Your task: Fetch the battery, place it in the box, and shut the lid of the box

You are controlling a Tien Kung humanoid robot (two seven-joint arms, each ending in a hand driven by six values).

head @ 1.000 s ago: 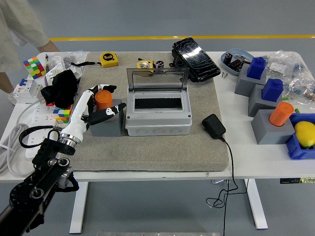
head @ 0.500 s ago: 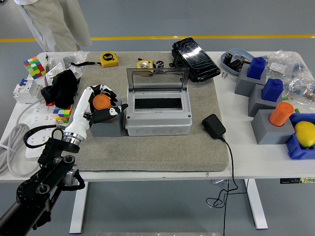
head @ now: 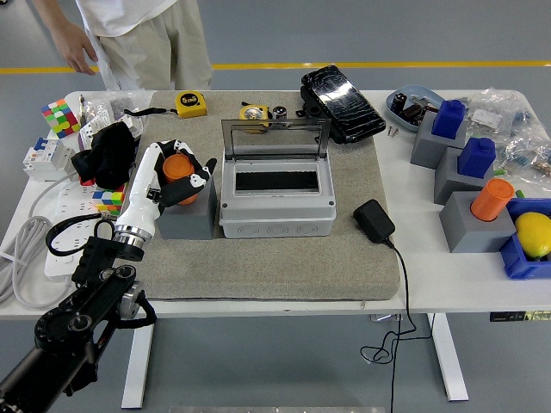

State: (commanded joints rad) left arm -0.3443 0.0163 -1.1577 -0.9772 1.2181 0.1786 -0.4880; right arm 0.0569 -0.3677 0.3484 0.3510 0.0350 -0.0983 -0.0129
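Fingers (head: 191,175) of my left hand (head: 176,176) are now curled in around the orange battery (head: 175,165), clamped on its sides while it still stands in the grey holder block (head: 188,215). 1 second ago those fingers were spread, with the thumb low against the block; half a second ago they had begun folding over the orange top. So the change is the grasp itself, and I judge the fetch step to be at the point of lifting, with the battery not yet clear of its seat. My forearm runs back from the hand toward the lower left corner, over the grey mat (head: 284,258). My right hand does not show.

Just beside the block, to its right, sits the grey box (head: 275,206). Its clear lid (head: 275,138) stands upright at the back edge, and the dark slot under it looks empty, ready to take the battery. Further right, 2 grey holders carry blue pieces, and 1 carries another orange cylinder (head: 492,200). A blue bin (head: 514,261) at the right edge holds a yellow fruit (head: 534,234). At the far left a person (head: 142,34) has come to stand beyond the table, hands off everything on it.
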